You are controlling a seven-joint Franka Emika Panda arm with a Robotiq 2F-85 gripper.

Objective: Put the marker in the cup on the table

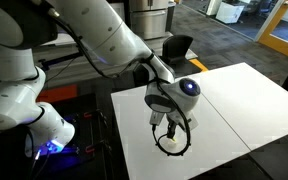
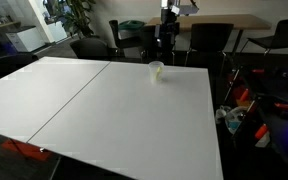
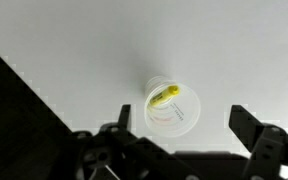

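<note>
- Lying inside the cup, the marker shows in the wrist view as a short yellow stick, tilted across the upper left part of the cup's inside.
- The cup stands upright on the white worktop. It is round and translucent, and nothing touches its rim.
- The fingers are spread wide and hold nothing. One dark finger shows at the lower left of the wrist view and one at the lower right. The cup lies between them and a little farther up, clear of both.
- In an exterior view the cup sits alone near the far edge of the worktop, to the right of the thin seam that joins its two panels. The marker shows in the cup as a small, faint yellow streak.
- Dark chairs stand just beyond that far edge.
- In an exterior view the white arm reaches from the left over the worktop, with the fingers pointing straight down near its left end.
- There the cup below them shows as a small, pale round shape.
</note>
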